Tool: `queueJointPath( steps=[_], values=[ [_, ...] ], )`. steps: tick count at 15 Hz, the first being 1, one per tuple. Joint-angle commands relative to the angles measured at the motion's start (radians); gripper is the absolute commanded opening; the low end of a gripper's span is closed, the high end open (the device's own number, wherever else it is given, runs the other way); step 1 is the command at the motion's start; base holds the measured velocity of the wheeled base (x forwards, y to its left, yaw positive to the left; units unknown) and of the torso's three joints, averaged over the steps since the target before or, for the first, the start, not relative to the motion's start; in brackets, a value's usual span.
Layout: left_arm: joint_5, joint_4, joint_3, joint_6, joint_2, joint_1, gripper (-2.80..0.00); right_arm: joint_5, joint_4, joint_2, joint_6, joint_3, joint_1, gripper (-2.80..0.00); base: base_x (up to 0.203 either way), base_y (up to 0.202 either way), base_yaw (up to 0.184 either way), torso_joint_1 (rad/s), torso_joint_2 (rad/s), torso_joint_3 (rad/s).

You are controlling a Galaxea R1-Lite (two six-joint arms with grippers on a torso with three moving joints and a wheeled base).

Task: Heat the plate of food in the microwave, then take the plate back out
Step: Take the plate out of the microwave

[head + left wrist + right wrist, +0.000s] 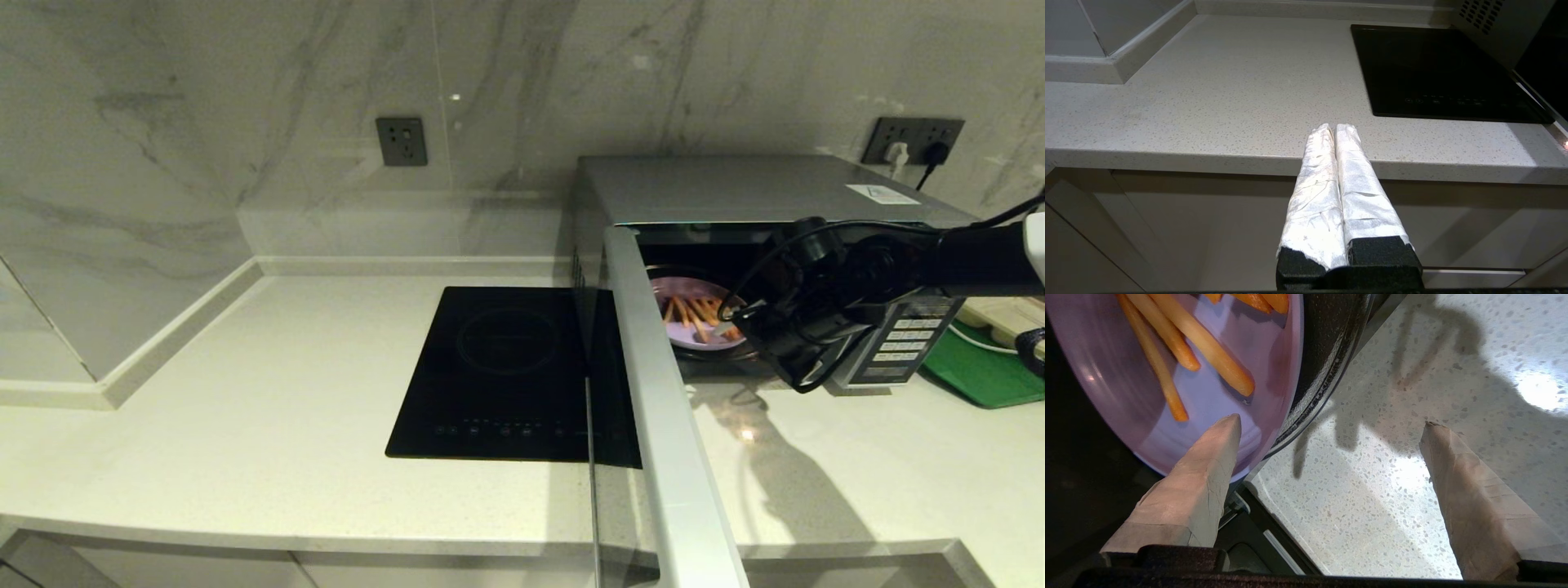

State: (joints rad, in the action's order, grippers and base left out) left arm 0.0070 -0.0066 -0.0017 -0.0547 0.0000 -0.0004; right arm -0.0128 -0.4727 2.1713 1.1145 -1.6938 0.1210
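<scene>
The silver microwave (735,188) stands at the back right with its door (669,425) swung wide open toward me. Inside, the lilac plate of food (694,322) rests on the dark glass turntable (1327,355), with orange-yellow fries (1208,347) on it. My right gripper (739,314) is open at the oven's mouth. In the right wrist view it (1329,421) straddles the plate's (1216,412) near rim: one finger lies over the plate, the other over the countertop outside. My left gripper (1335,127) is shut and empty, parked low in front of the counter edge.
A black induction cooktop (506,367) lies left of the open door. The microwave's button panel (906,335) is beside my right arm. A green tray (980,371) and a beige tray-like item (1004,314) sit at the far right. A marble wall runs along the back of the counter.
</scene>
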Motion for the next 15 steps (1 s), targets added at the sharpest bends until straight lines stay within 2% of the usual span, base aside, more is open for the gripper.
queueJointPath(
  steps=[1,15],
  values=[
    [0.001,0.0,0.0,-0.001,0.0,0.0,-2.8,0.002,-0.003,0.032,0.005,-0.01,0.002,0.0,0.0,0.0,0.0,0.0,0.0,0.0],
    [0.001,-0.001,0.0,-0.001,0.0,0.0,-2.8,-0.007,-0.006,-0.004,0.005,0.017,0.002,0.0,0.0,0.0,0.0,0.0,0.0,0.0]
  ],
)
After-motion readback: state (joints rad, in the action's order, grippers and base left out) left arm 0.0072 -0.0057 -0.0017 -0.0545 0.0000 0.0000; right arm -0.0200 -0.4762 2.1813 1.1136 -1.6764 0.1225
